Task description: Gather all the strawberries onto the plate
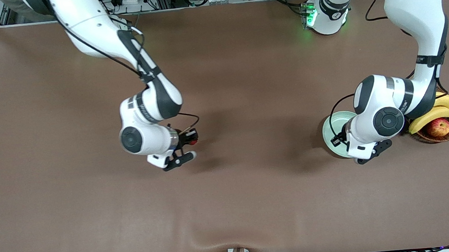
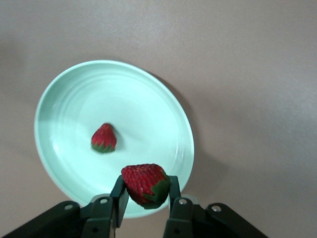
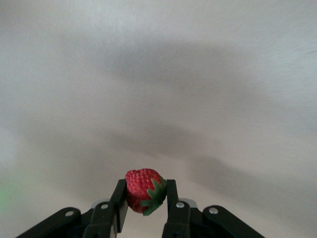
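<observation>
The pale mint-green plate (image 1: pixel 331 129) lies toward the left arm's end of the table, partly hidden by the left arm. In the left wrist view one strawberry (image 2: pixel 103 138) lies on the plate (image 2: pixel 148 104). My left gripper (image 2: pixel 146 187) is over the plate's rim, shut on a second strawberry (image 2: pixel 143 182). My right gripper (image 3: pixel 144 192) hangs over bare table near the middle, shut on a third strawberry (image 3: pixel 142 188). That berry shows as a red spot (image 1: pixel 194 141) at the right gripper (image 1: pixel 189 139) in the front view.
A brown wicker basket (image 1: pixel 438 135) stands beside the plate at the left arm's end of the table. It holds bananas (image 1: pixel 435 114) and a red-yellow apple (image 1: pixel 438 126). Brown table cloth (image 1: pixel 254 188) spreads between the two arms.
</observation>
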